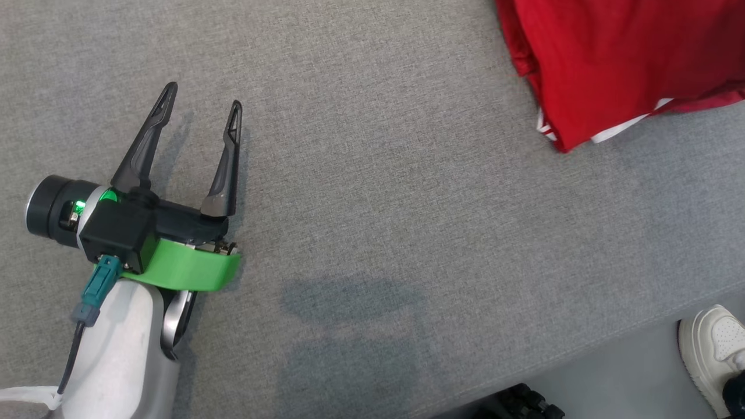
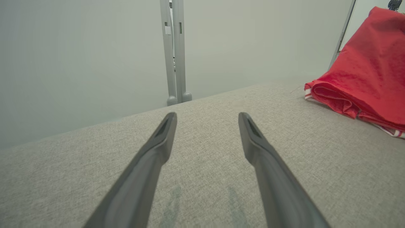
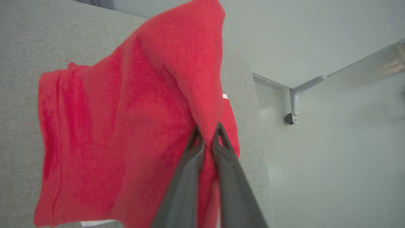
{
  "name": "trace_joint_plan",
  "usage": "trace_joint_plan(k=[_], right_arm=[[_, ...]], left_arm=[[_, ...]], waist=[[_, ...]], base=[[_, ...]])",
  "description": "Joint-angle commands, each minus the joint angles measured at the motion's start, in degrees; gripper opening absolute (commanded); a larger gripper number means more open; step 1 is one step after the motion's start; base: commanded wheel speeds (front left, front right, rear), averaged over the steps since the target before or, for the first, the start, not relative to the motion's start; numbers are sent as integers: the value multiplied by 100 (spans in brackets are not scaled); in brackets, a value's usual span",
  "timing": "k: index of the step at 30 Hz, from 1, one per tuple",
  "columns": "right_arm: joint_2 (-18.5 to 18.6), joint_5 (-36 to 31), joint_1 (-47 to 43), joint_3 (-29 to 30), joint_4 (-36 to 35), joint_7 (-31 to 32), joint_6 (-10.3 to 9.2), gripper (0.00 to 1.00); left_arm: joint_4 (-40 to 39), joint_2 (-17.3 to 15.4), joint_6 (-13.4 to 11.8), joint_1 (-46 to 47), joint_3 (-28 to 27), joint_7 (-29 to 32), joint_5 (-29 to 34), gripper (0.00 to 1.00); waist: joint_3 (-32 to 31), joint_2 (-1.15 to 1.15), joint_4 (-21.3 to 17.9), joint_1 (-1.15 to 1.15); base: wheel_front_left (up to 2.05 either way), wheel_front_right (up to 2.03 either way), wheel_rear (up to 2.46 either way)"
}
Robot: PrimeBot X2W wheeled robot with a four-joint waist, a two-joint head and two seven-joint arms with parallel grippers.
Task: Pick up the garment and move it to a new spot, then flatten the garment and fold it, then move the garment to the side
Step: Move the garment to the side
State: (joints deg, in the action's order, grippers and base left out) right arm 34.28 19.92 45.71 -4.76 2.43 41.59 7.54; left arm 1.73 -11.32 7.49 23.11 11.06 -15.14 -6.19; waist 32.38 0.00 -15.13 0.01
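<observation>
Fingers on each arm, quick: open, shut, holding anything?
Left gripper: open, holding nothing.
Right gripper: shut on the red garment.

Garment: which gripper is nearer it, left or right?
Right. The right gripper pinches a fold of the garment; the left gripper stands open over the grey surface, apart from it.
</observation>
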Motion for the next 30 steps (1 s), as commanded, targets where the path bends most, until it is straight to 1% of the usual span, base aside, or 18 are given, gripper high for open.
trace_joint_plan(k=[1,5,8,11,16,21,22,23,24,30], right_arm=[[145,-81,119,76,30,-20,-11,0],[433,-139,204,254,248,-124,-11,0],[627,-274,190,344,539,-232,-11,0],[856,-553,136,374,869,-419,-11,0],[959,-840,55,328,1347,-729,-10,0],[1155,-1292,83,179,1864,-1244,-12,0],[1154,-1360,79,125,1969,-1330,-11,11],[1198,-1486,84,50,2031,-1450,-10,49],[1237,-1581,108,16,2113,-1554,-11,100],[1333,-2151,256,-83,2586,-1974,-11,100]], left_arm=[[-25,-48,-2,126,14,-2,-15,100],[-28,-94,-2,155,70,-2,-27,100],[-26,-128,-2,183,117,-1,-11,100],[-39,-155,-2,214,166,-2,-9,100],[-49,-180,-2,273,238,-2,10,100],[-60,-173,-2,350,362,-1,10,100],[-61,-174,-2,369,379,-1,0,100],[-55,-174,-2,385,398,-1,-7,100],[-55,-168,-2,399,422,-1,-8,100],[-30,-137,-4,439,448,0,45,100]], waist=[[92,0,38,-1],[190,0,140,-1],[256,0,233,-1],[333,0,345,-1],[438,0,506,-1],[577,0,722,-1],[601,0,760,-1],[621,0,792,-1],[639,0,823,-1],[650,0,949,-1]], base=[[0,0,0],[0,0,0],[0,0,0],[0,0,0],[0,0,0],[0,0,0],[0,0,0],[0,0,0],[0,0,0],[0,0,0]])
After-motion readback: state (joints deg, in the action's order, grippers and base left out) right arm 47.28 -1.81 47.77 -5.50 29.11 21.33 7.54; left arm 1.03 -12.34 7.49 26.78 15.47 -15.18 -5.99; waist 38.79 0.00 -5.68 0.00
